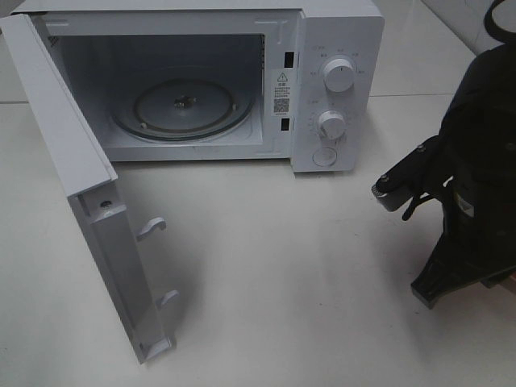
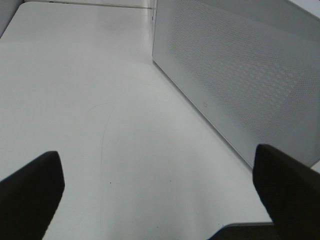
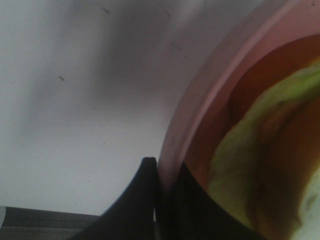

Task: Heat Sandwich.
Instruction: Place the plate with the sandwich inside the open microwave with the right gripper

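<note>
A sticker [image 1: 281, 90] on the microwave [image 1: 339, 32] shows a warning triangle, perhaps a code square; print illegible.

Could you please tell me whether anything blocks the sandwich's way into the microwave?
Nothing visible does. The door of the white microwave stands wide open and its round glass turntable is bare. The sandwich with green lettuce sits on the round pink plate, whose rim the right gripper pinches with shut jaws.
</note>
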You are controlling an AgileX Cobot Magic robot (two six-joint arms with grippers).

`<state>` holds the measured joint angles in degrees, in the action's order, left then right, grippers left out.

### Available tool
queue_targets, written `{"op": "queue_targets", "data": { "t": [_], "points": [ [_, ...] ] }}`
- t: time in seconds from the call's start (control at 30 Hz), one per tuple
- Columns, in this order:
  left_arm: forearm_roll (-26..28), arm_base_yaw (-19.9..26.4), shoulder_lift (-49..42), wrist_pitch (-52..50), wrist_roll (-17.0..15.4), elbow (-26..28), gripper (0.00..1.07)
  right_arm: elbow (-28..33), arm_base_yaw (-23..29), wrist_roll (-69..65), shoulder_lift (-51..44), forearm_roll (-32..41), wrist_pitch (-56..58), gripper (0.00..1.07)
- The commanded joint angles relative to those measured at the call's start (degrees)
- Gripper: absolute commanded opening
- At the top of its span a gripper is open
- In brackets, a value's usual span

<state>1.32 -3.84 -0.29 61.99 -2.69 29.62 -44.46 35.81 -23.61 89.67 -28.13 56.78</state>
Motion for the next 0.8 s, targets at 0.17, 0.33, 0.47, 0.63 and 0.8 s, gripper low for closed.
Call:
{"op": "queue_targets", "data": {
  "t": [0.17, 0.33, 0.47, 0.63, 0.8],
  "points": [
    [0.29, 0.29, -0.97, -0.74, 0.11, -0.11, 0.97, 0.4, 4.87, 4.01, -5.16, 0.69, 2.75, 0.0],
    [0.29, 0.29, -0.97, -0.74, 0.11, -0.11, 0.97, 0.4, 9.4, 7.05, -9.11, 0.74, 4.53, 0.0],
    [0.29, 0.29, -0.97, -0.74, 0.11, -0.11, 0.97, 0.4, 11.63, 9.51, -10.54, 0.74, 5.5, 0.0],
    [0.29, 0.29, -0.97, -0.74, 0.11, -0.11, 0.97, 0.4, 16.56, 14.32, -13.81, 0.69, 6.36, 0.0],
    [0.29, 0.29, -0.97, -0.74, 0.11, -0.11, 0.97, 0.4, 20.0, 19.42, -16.27, 0.69, 7.85, 0.0]
  ]
}}
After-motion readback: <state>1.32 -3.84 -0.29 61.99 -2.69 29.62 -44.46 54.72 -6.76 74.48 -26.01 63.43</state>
